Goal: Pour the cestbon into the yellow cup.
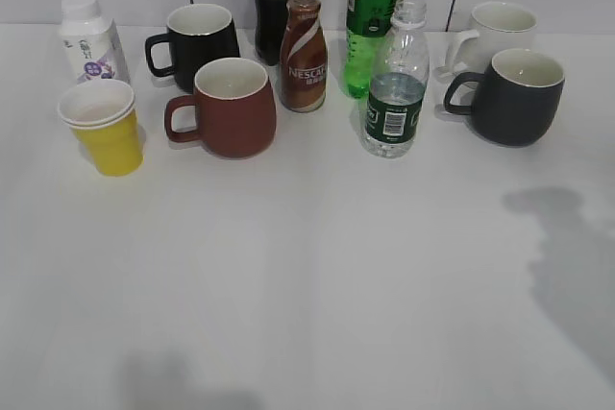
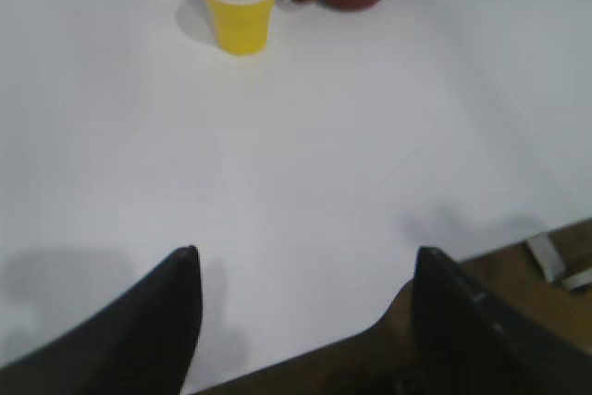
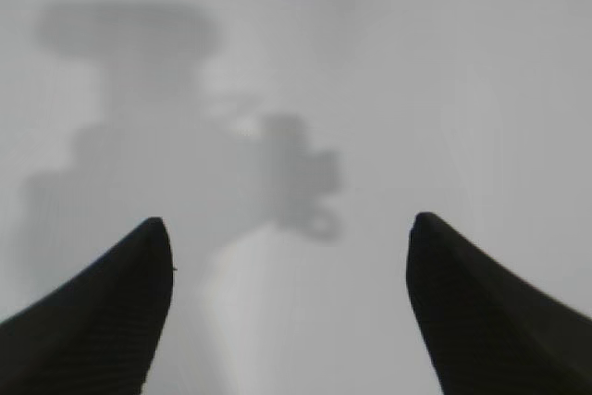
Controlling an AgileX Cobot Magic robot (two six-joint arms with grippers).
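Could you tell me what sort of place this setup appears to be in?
Probably a lab or test bench, not a kitchen: a plain white table against a bare pale wall, holding a staged row of drinks and cups, such as the cestbon, yellow cup and reddish-brown mug.

A staged tabletop test setup against a pale panelled wall: a plain white table [image 1: 307, 314] holds only an arranged row of mugs and drink bottles.

Clear glossy plastic cestbon [image 1: 395, 84], matt paper yellow cup [image 1: 108, 128]
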